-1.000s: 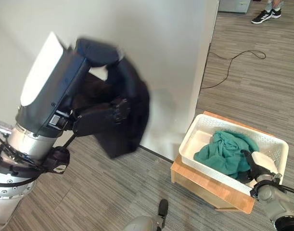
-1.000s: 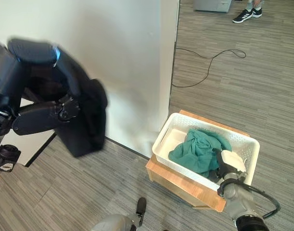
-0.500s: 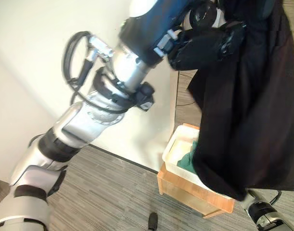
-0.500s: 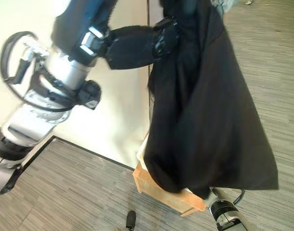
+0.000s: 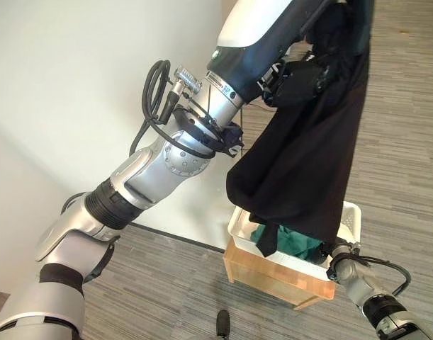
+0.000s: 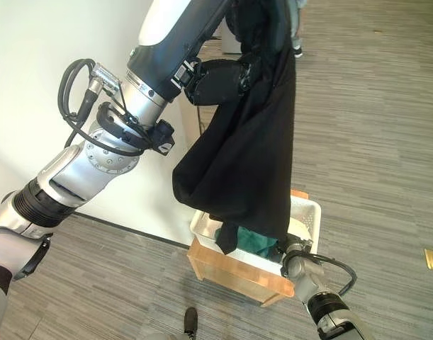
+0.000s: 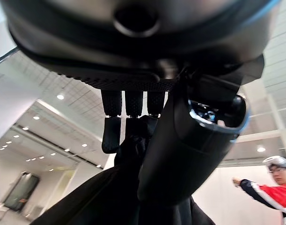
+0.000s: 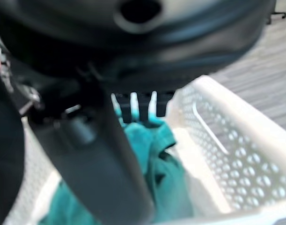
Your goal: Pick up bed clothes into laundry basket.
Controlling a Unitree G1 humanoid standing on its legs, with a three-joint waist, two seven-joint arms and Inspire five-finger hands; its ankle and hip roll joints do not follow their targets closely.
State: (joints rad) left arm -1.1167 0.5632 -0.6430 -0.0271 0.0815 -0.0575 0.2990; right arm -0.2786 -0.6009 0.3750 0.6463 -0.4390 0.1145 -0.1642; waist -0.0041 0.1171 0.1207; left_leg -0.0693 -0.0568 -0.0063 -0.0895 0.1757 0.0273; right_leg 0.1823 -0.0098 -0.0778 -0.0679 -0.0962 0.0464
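Above one white perforated plastic laundry basket (image 5: 351, 214) holding one teal cloth (image 8: 164, 159), the left hand (image 5: 301, 76) clutches one limp black garment (image 5: 308, 163); right hand (image 8: 96, 140) fingers: cannot tell.

Legible text, labels, numbers, signs: none that I can read on the white laundry basket (image 5: 351, 216) or anything near it.

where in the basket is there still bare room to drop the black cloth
The basket has bare white bottom along its far side wall, beside the green cloth. The middle is crowded by that cloth. The black cloth hangs above from the left hand.
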